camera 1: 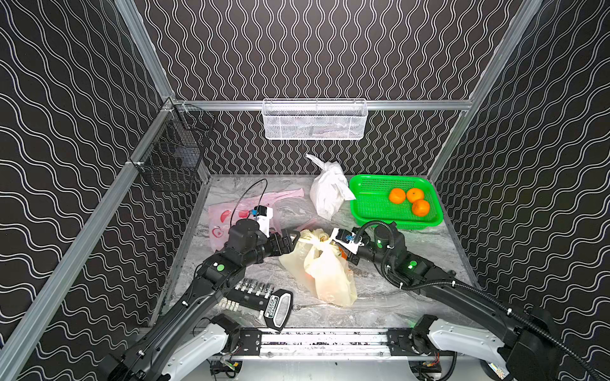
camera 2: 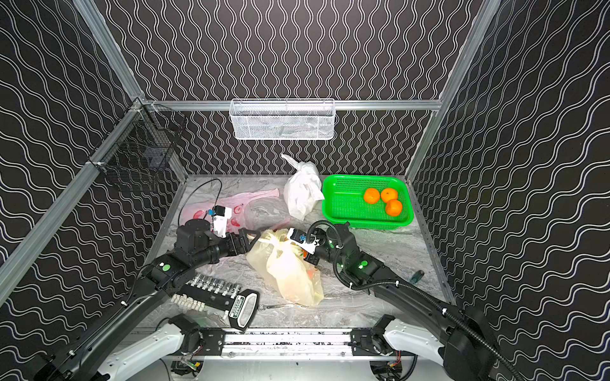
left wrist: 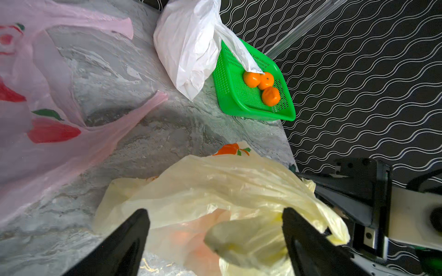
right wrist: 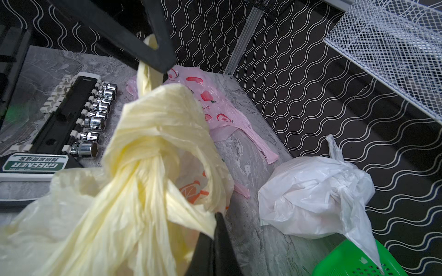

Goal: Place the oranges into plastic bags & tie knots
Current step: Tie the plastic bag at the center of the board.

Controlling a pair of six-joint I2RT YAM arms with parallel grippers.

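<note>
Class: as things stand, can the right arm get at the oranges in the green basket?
Probably not yet: the right fingers are shut on the yellow bag; the oranges lie near, uncovered.

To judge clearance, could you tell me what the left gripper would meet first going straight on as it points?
Most likely the yellowish bag, bunched right between the left gripper's open jaws; the right gripper sits just beyond.

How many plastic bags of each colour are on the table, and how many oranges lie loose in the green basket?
White bag: 1
Yellowish bag: 1
Pink bag: 1
Oranges in the green basket: 3
Total: 6 things
</note>
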